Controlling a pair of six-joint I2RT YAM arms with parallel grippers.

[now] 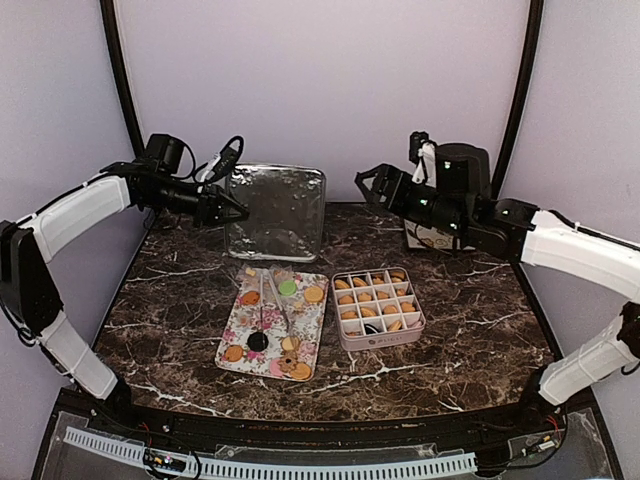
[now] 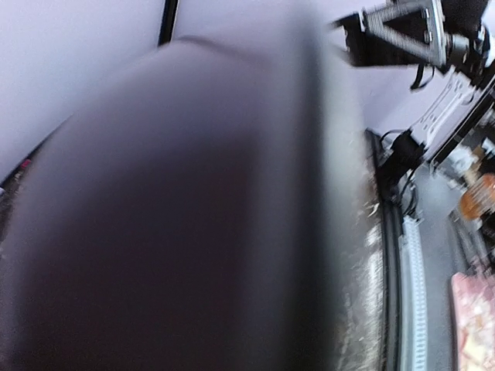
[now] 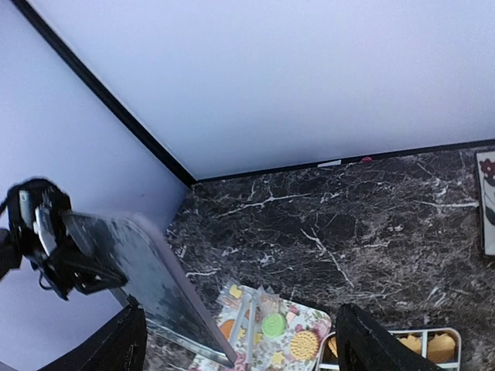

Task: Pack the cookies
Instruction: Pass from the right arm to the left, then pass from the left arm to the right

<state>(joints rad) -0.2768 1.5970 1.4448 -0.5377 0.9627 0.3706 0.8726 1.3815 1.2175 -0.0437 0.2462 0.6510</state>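
Dark marble-patterned worktop [image 1: 470, 320] with white veins carries two containers side by side near its middle. On the left sits a floral tray [image 1: 305, 325]; on the right, just beside it, a pale pink tin [image 1: 385, 341] divided into a grid of small compartments. Most compartments hold golden-tan cookies [image 1: 346, 299], and one holds something darker. More cookies lie loose and flat on the tray, faces up: orange ones, a green one at the far end and a dark brown one towards the near end. Being round, they point no particular way, but they are spread along the tray's long axis, which runs from near to far and leans slightly right. Metal tongs [image 1: 271, 300] lie along that same axis. The left fingers [image 1: 238, 212] are clamped on the left edge of a shiny square lid [image 1: 280, 215], held in the air, tilted, above the far side of the worktop. The right fingers [image 1: 366, 183] hang in the air to the lid's right, spread wide apart and gripping nothing. Pale lilac walls with black curved strips enclose the space. The left wrist view is mostly a dark blur.
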